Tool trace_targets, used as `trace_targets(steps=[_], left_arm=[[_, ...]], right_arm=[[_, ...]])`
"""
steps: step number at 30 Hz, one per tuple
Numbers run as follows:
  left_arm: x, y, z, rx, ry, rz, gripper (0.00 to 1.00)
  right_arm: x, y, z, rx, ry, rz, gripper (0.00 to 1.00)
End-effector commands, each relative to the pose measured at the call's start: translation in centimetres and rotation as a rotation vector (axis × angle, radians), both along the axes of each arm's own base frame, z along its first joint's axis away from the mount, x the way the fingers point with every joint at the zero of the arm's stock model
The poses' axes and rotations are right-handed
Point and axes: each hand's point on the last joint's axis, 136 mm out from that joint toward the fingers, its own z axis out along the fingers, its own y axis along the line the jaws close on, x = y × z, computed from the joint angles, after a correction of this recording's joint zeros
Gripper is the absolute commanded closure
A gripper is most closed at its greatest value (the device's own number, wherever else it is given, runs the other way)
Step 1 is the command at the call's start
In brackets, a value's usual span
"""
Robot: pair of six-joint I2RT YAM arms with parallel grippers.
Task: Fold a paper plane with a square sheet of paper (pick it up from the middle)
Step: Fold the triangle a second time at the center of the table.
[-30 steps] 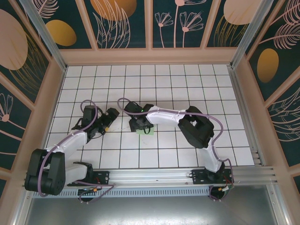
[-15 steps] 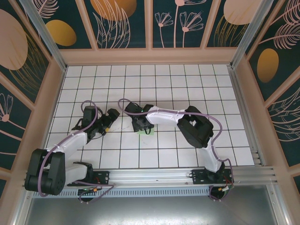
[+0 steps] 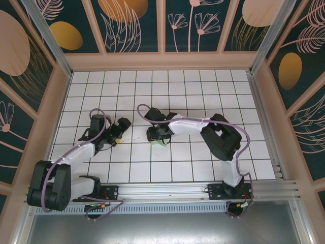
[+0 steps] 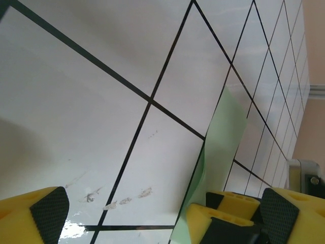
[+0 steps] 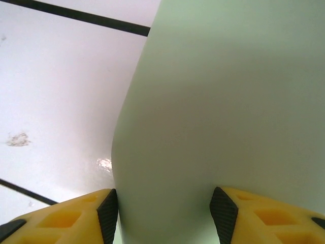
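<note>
The square sheet of paper is folded into a slim, pale green strip, the paper plane point(image 3: 161, 143). It is mostly hidden under my right gripper point(image 3: 155, 133) near the middle of the table. In the right wrist view the paper point(image 5: 223, 101) bulges up between both pads, with my right gripper point(image 5: 166, 216) part open around its middle. From the left wrist view the green strip point(image 4: 223, 132) rises off the tiles, with the right gripper's yellow fingers point(image 4: 231, 221) part open at it. My left gripper point(image 4: 162, 216) is wide open, holding nothing, just left of the paper point(image 3: 122, 129).
The white grid table point(image 3: 193, 96) is walled by peach frames on three sides, and a metal rail point(image 3: 172, 190) runs along the near edge. Small scuff marks point(image 4: 124, 200) show on the tile under the left gripper.
The right gripper's jaws have narrowed onto the paper, and its arm has shifted slightly right and toward the back. The left arm has stayed where it was, still open.
</note>
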Motion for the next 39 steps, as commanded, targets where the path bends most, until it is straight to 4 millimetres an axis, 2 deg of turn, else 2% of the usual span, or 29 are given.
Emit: trace_targets(steps=[1, 7, 13, 16, 20, 27, 33, 39], left_arm=[[0.0, -0.5, 0.1, -0.017, -0.023, -0.040, 0.02], [-0.1, -0.8, 0.0, -0.033, -0.022, -0.056, 0.02], [-0.2, -2.1, 0.7, -0.096, -0.056, -0.120, 0.04], [-0.4, -3.4, 1.3, -0.146, -0.079, -0.178, 0.16], [-0.6, -5.2, 1.8, -0.171, -0.095, -0.243, 0.38], [-0.9, -8.6, 1.0, -0.205, -0.077, -0.322, 0.70], [-1.1, -10.8, 0.1, -0.221, -0.057, -0.367, 0.87], [-1.2, -12.3, -1.2, -0.200, -0.028, -0.405, 0.97]], right_arm=[[-1.4, -1.7, -1.4, -0.003, 0.084, 0.024, 0.43], [-1.0, -2.7, -1.8, -0.018, 0.088, 0.011, 0.45], [-1.0, -2.4, -2.0, 0.045, 0.109, 0.015, 0.48], [-0.8, -2.1, -1.4, 0.128, 0.114, 0.032, 0.48], [-0.7, -2.2, -0.6, 0.231, 0.132, 0.057, 0.48], [-0.4, -3.1, -0.5, 0.284, 0.155, 0.059, 0.48], [-0.3, -3.1, -0.4, 0.311, 0.157, 0.065, 0.49], [-0.3, -3.0, -0.2, 0.346, 0.165, 0.068, 0.49]])
